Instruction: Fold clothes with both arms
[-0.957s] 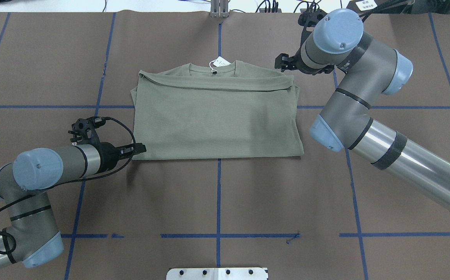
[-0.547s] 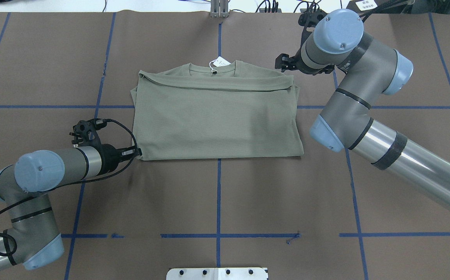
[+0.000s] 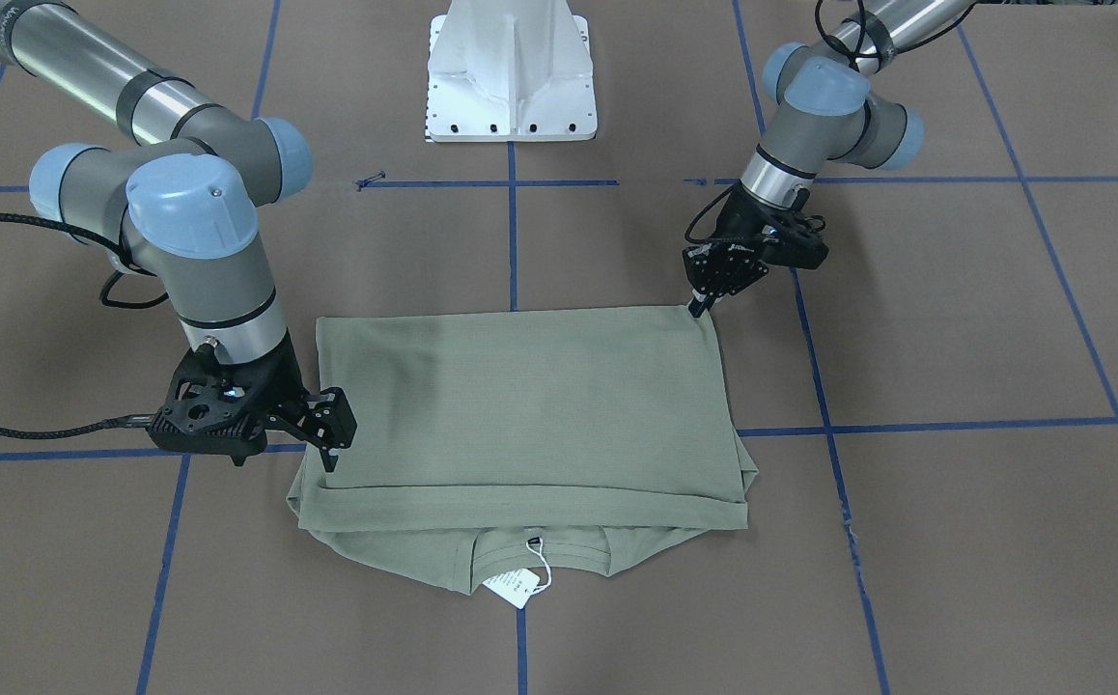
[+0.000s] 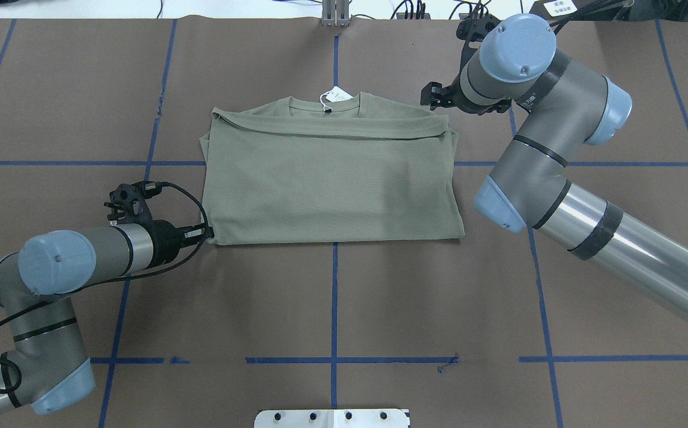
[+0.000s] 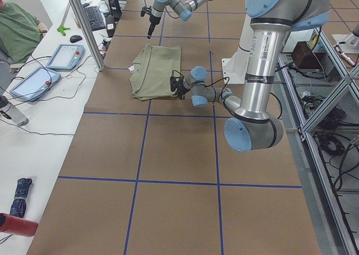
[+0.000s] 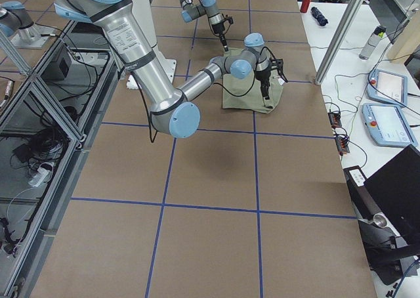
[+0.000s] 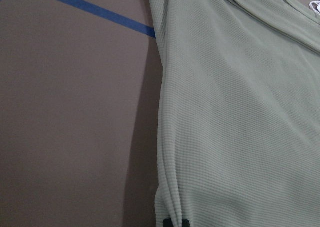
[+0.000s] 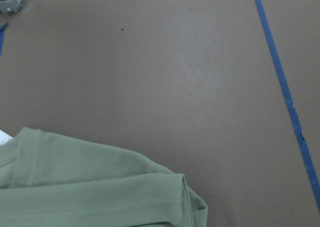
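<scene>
The sage-green shirt [image 4: 332, 178] lies folded into a flat rectangle in the middle of the brown table, collar and white tag [image 4: 337, 95] at the far edge. My left gripper [image 4: 207, 233] sits low at its near-left corner, shut on the shirt's edge. In the left wrist view the fingertips [image 7: 167, 223] pinch the folded hem of the shirt [image 7: 240, 112]. My right gripper [image 4: 433, 95] hovers just off the far-right shoulder and looks open with nothing in it. From the front the right gripper [image 3: 332, 434] stands beside the shirt [image 3: 520, 405].
The white pedestal base [image 3: 511, 72] stands at the robot's side of the table. Blue tape lines [image 4: 334, 297] cross the brown cover. A side table with tablets [image 5: 64, 55] and a seated person [image 5: 17, 30] lies beyond the far edge.
My left gripper has stayed at the shirt's near-left corner. The right gripper has barely moved.
</scene>
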Robot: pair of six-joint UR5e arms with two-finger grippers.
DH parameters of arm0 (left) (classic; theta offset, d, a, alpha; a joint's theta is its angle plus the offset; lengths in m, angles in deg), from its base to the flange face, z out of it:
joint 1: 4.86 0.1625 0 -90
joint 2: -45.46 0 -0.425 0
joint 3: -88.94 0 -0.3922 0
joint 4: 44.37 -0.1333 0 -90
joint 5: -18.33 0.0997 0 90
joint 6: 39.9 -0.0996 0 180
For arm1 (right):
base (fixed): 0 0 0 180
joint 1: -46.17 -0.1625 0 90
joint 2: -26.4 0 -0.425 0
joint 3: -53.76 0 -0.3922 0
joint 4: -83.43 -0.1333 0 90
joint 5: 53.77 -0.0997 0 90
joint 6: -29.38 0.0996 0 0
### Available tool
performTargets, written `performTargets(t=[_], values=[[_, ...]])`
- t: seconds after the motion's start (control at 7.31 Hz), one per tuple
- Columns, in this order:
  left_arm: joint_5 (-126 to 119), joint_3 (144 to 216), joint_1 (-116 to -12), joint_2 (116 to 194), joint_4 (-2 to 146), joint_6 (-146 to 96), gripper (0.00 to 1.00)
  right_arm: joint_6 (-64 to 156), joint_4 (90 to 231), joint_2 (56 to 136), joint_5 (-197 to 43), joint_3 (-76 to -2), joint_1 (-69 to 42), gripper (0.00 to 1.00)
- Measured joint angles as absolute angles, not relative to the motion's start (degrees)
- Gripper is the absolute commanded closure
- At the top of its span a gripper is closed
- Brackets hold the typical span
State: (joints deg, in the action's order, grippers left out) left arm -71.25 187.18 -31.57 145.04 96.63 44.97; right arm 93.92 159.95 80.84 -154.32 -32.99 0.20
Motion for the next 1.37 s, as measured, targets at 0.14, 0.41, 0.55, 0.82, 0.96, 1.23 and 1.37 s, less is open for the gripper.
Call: performTargets(t=[0.14, 0.41, 0.55, 0.82, 0.96, 1.23, 1.37], values=[[-71.51, 188.84, -32.57, 143.00, 96.62, 40.55, 1.00, 93.91, 159.97, 80.86, -154.32, -33.06, 0.20, 0.00], [-71.84, 188.78, -39.21, 140.93, 96.53, 28.57, 1.00, 93.98, 159.97, 80.89, -154.32, -33.20, 0.34, 0.00], [-72.62, 186.06, -43.87, 142.24, 96.49, 23.09, 1.00, 94.03, 159.93, 80.89, -154.32, -33.21, 0.46, 0.00], [-74.95, 172.53, -53.05, 152.51, 96.53, 13.11, 1.00, 94.15, 159.90, 80.89, -154.26, -33.22, 0.86, 0.00], [-75.27, 162.88, -56.17, 159.70, 96.57, 9.50, 1.00, 94.27, 159.90, 80.89, -154.22, -33.38, 1.10, 0.00], [-75.09, 146.57, -59.96, 171.26, 96.72, 3.94, 0.42, 95.24, 159.90, 80.89, -154.08, -34.18, 1.88, 0.00], [-75.19, 144.06, -61.44, 172.75, 97.68, 0.68, 0.00, 95.75, 159.90, 80.84, -153.95, -34.53, 2.42, 0.00]])
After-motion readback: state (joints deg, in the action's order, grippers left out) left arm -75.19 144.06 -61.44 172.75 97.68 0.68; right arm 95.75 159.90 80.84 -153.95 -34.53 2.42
